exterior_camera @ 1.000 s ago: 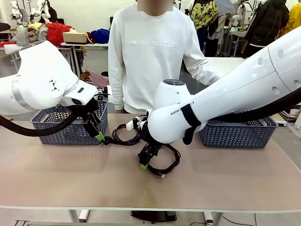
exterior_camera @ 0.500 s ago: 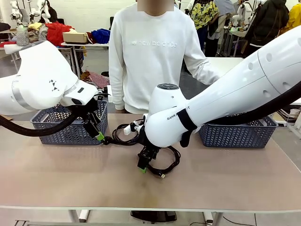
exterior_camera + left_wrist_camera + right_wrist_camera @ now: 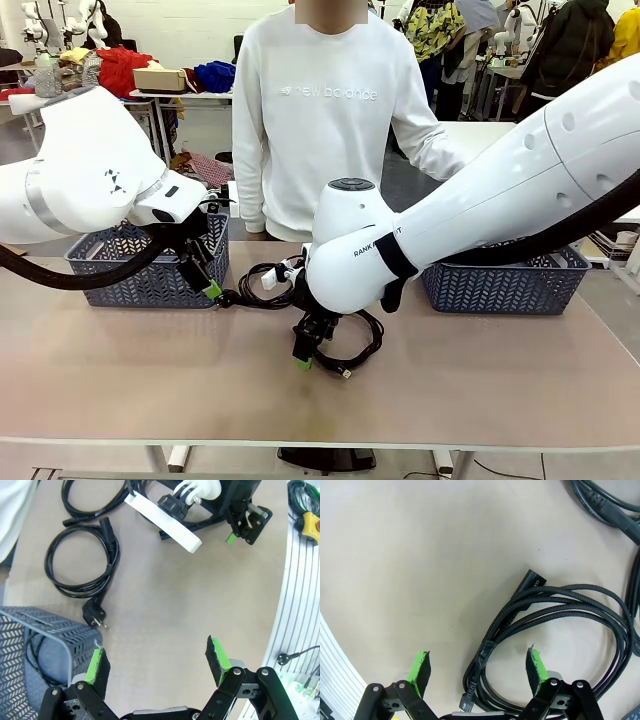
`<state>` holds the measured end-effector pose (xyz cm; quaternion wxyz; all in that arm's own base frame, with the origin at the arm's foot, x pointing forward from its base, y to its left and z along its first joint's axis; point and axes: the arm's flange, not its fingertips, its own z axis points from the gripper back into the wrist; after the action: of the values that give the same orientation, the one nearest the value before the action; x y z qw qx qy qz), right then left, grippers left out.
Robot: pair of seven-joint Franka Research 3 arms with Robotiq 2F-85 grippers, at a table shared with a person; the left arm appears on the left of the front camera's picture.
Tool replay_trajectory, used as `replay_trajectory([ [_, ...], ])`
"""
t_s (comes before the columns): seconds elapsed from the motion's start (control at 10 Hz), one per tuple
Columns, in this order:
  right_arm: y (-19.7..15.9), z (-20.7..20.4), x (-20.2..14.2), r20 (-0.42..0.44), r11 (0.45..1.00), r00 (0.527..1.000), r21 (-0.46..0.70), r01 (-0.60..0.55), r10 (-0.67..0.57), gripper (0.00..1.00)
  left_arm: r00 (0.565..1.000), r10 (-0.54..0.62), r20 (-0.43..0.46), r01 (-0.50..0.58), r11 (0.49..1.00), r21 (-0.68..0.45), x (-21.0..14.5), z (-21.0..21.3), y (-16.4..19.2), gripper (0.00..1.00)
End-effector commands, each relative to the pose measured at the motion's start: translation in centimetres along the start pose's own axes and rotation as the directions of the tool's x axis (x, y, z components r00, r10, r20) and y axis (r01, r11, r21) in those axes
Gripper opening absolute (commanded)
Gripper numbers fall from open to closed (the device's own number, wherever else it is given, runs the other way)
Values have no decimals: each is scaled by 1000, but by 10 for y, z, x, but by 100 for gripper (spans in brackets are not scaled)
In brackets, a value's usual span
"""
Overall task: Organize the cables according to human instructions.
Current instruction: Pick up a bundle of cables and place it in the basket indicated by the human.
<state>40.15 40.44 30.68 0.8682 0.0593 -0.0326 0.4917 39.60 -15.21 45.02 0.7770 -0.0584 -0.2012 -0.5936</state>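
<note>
The braided cable (image 3: 500,622) lies coiled on the surface (image 3: 395,555). Its bundled loops run between the spread fingers of the right end effector (image 3: 478,666), closer to one finger (image 3: 536,664), and its dark plug end points away from the end effector. This looks like the pre-grasp step. The next move calls for a short drop and a pinch across all strands, so the coil lifts whole. The left end effector (image 3: 156,661) hangs with fingers apart over bare surface, with a power cable (image 3: 82,555) well ahead and a grey basket (image 3: 35,635) just beside one finger.
</note>
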Motion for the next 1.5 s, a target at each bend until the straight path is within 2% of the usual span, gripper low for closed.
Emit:
replay_trajectory([
  [0.0, 3, -1, 11, -23, 1000, 1000, -21, 18, -19, 86, 1000, 7, -4, -7, 1000, 5, 0, 1, -1, 100],
  [0.1, 3, -1, 12, -25, 1000, 1000, -20, 19, -19, 80, 1000, 7, -4, -7, 1000, 5, 0, 1, -1, 100],
  [0.2, 3, -1, 12, -20, 1000, 1000, -21, 21, -21, 66, 1000, 7, -4, -7, 1000, 5, 0, 1, -1, 100],
  [0.3, 2, -1, 12, -13, 999, 1000, -24, 25, -26, 60, 1000, 7, -4, -7, 1000, 5, 0, 1, -1, 100],
  [0.4, 2, 0, 11, -10, 999, 999, -26, 32, -32, 46, 1000, 7, -4, -7, 1000, 5, 0, 1, -1, 100],
  [0.5, 2, -1, 11, -10, 999, 999, -27, 34, -35, 40, 1000, 7, -4, -7, 1000, 5, 0, 1, -1, 100],
  [0.6, 2, 0, 11, -14, 999, 999, -28, 32, -33, 26, 1000, 7, -4, -7, 1000, 5, 0, 1, -1, 100],
  [0.7, 2, -1, 11, -17, 999, 999, -29, 30, -30, 20, 1000, 7, -4, -7, 1000, 5, 0, 1, -1, 100],
  [0.8, 3, -1, 11, -20, 999, 999, -28, 30, -31, 6, 1000, 7, -4, -7, 1000, 5, 0, 1, -1, 100],
  [0.9, 3, -1, 11, -20, 999, 999, -26, 32, -32, 0, 1000, 7, -4, -7, 1000, 5, 0, 1, -1, 100],
  [1.1, 4, 2, 4, -29, 999, 998, -20, 48, -49, 0, 1000, 7, -4, -7, 1000, 5, 0, 1, -1, 100],
  [1.3, 14, 14, -9, -28, 1000, 999, -13, 24, -24, 0, 1000, 7, -4, -7, 1000, 5, 0, 1, -1, 100],
  [1.4, 18, 28, -18, -48, 999, 999, -47, -16, 13, 0, 1000, 7, -4, -7, 1000, 5, 0, 1, -1, 100],
])
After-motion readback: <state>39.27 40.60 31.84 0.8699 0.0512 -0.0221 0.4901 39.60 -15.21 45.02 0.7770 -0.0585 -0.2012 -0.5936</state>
